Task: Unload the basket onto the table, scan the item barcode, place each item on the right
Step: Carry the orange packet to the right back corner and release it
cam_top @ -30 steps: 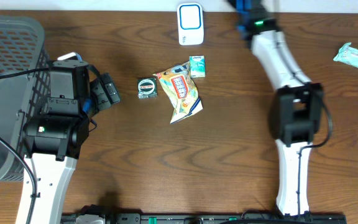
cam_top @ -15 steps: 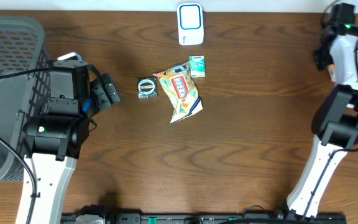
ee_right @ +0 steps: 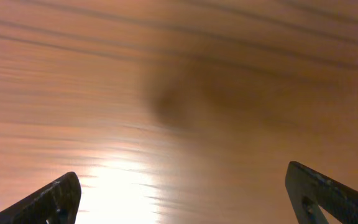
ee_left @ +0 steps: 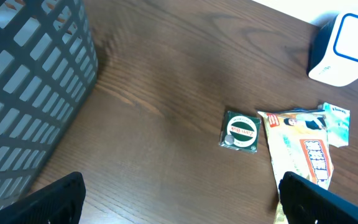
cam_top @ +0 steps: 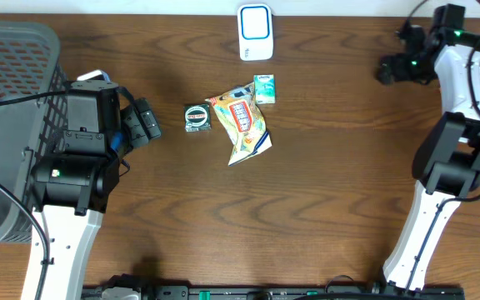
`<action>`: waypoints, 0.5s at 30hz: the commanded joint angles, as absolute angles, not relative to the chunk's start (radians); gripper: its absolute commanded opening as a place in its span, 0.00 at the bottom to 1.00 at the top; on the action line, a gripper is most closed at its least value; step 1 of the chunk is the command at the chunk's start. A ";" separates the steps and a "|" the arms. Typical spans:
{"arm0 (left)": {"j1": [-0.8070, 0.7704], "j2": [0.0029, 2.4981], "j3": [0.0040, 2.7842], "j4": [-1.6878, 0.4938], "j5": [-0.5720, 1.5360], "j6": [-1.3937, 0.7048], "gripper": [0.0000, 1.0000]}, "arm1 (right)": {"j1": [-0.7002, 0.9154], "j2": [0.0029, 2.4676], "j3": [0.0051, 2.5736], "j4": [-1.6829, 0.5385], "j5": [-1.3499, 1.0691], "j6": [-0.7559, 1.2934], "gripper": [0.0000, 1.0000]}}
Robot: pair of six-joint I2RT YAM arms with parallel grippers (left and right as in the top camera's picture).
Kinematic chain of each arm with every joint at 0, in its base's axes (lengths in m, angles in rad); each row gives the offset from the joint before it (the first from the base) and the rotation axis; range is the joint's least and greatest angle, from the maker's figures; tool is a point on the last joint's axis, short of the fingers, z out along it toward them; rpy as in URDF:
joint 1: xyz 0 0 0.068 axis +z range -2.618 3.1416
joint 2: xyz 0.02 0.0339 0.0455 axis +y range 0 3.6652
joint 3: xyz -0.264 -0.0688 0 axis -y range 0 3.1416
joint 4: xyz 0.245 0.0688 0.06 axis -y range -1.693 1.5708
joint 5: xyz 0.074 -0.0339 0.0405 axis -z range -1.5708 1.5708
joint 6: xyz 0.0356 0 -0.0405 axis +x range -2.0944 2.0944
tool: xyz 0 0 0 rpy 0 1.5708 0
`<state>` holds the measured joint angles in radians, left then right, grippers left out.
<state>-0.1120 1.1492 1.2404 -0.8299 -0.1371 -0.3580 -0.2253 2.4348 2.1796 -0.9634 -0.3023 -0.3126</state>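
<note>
Snack packet (cam_top: 244, 125) mid-table, near wide-open left fingers (ee_left: 55, 202), well apart from wide-open right fingers (ee_right: 331, 200)

Even, bright overhead light; right wrist view motion-blurred, glare on table (ee_right: 120, 183).

Right hand (cam_top: 387, 69) swung from beside scanner (cam_top: 255, 32) to far right; jaws opened wide.

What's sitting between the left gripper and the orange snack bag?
One small dark square packet, clear in the overhead view; the rest of that stretch is bare.
</note>
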 commanded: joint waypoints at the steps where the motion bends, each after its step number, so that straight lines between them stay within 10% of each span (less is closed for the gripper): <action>1: -0.108 1.145 1.243 -0.830 -0.143 -0.345 0.98 | -0.185 2.426 2.193 -0.997 -0.855 -0.218 0.99; 15: -0.108 1.145 1.243 -0.830 -0.143 -0.345 0.98 | 0.081 2.426 2.130 -0.932 -0.674 -0.010 0.99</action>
<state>-0.1120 1.1492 1.2404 -0.8299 -0.1371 -0.3580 0.0170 2.4348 2.1597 -0.9508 -0.7944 -0.1341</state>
